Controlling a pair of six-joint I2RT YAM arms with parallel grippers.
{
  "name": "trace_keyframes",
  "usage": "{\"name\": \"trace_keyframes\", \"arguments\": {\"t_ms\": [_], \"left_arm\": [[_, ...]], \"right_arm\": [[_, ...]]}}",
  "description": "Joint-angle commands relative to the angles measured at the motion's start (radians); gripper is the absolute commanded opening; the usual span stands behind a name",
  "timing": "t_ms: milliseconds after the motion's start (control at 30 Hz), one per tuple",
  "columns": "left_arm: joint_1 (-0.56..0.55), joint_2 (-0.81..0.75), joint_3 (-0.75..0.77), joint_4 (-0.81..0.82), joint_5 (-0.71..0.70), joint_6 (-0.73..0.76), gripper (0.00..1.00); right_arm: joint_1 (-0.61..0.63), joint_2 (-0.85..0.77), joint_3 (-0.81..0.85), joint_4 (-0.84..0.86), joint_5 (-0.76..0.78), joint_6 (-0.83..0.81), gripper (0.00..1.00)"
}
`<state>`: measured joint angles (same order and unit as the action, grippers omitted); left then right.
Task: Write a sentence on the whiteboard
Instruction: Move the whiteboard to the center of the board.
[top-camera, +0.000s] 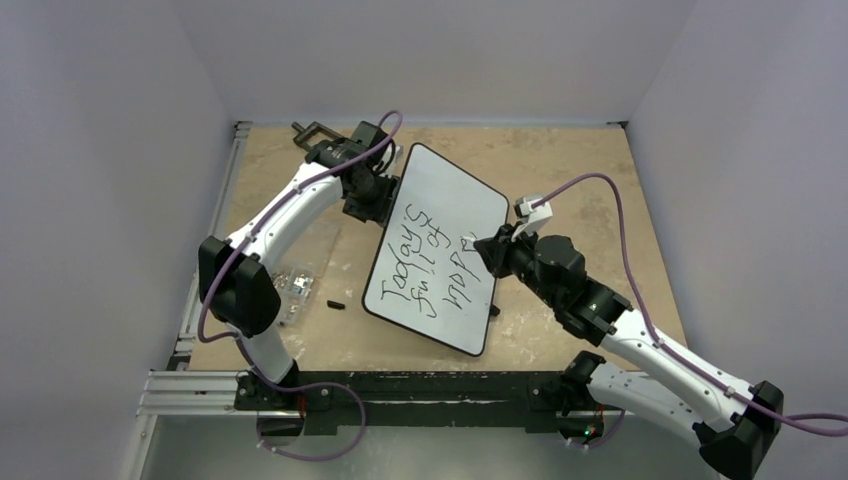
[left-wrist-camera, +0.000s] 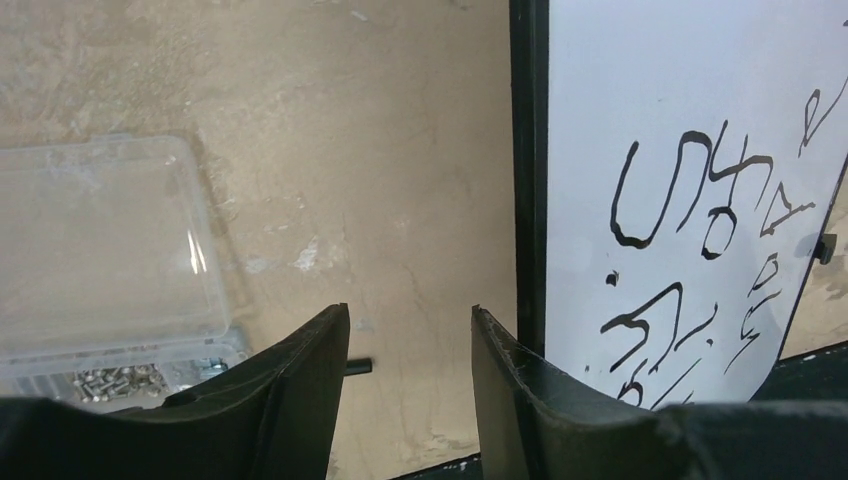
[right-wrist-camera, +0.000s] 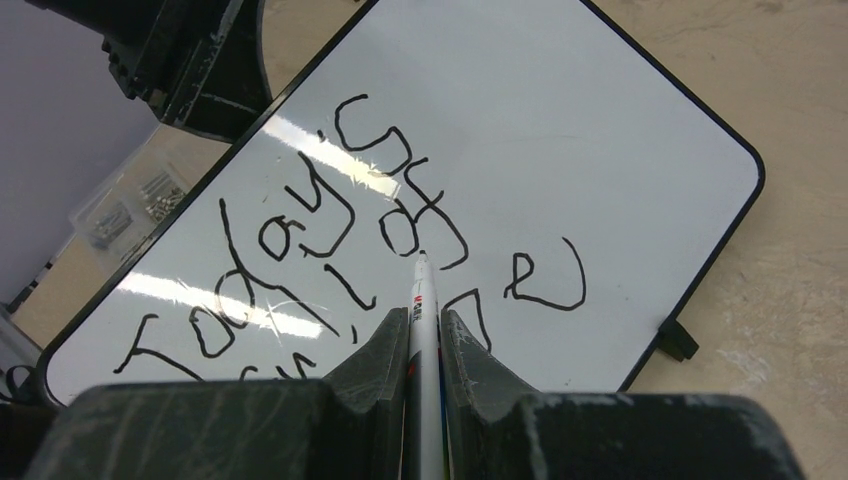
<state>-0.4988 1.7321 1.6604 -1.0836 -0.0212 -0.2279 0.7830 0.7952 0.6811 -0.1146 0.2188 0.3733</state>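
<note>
From above, the large white rectangular whiteboard (top-camera: 452, 195) with a thin black rim lies slantwise on the tan table (top-camera: 560, 160) and bears the black handwritten sentence (top-camera: 425, 265). The left gripper (top-camera: 368, 200) sits at its far-left edge, the right gripper (top-camera: 482, 245) over its right side.

Left wrist: jaws apart, gripping nothing; a clear plastic box of screws (left-wrist-camera: 110, 250) lies nearby.

Right wrist: jaws clamped on a white marker pen (right-wrist-camera: 421, 290), its tip just above the board.

Two arms stretched out, grippers angled inward
The left arm (top-camera: 290, 205) arches up and forward, its left gripper (left-wrist-camera: 410, 315) with jaws parted; the right arm (top-camera: 640, 335) lies low and extended, the right gripper (right-wrist-camera: 425, 315) clamped on a marker (right-wrist-camera: 422, 290)
</note>
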Motion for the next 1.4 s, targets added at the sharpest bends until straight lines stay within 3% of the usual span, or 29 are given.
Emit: {"name": "trace_keyframes", "arguments": {"t_ms": [0, 433, 567, 800, 1100, 1367], "left_arm": [[-0.036, 0.043, 0.068, 0.05, 0.088, -0.034, 0.47], [-0.107, 0.204, 0.271, 0.039, 0.152, -0.028, 0.47], [-0.107, 0.155, 0.243, 0.01, 0.083, -0.042, 0.5], [-0.106, -0.133, -0.051, 0.085, -0.103, -0.154, 0.58], [-0.105, -0.415, -0.369, 0.039, -0.307, -0.446, 0.61], [-0.094, -0.652, -0.702, 0.126, -0.317, -0.75, 0.59]], "right_arm": [[-0.006, -0.02, -0.003, 0.008, 0.024, -0.018, 0.0], [-0.012, -0.068, 0.022, -0.046, 0.077, -0.028, 0.0], [-0.012, -0.084, 0.037, -0.067, 0.085, -0.027, 0.0], [-0.012, -0.099, 0.055, -0.067, 0.068, -0.026, 0.0], [-0.011, -0.087, 0.074, -0.062, 0.04, -0.025, 0.0], [-0.011, -0.102, 0.073, -0.067, 0.026, -0.013, 0.0]]}}
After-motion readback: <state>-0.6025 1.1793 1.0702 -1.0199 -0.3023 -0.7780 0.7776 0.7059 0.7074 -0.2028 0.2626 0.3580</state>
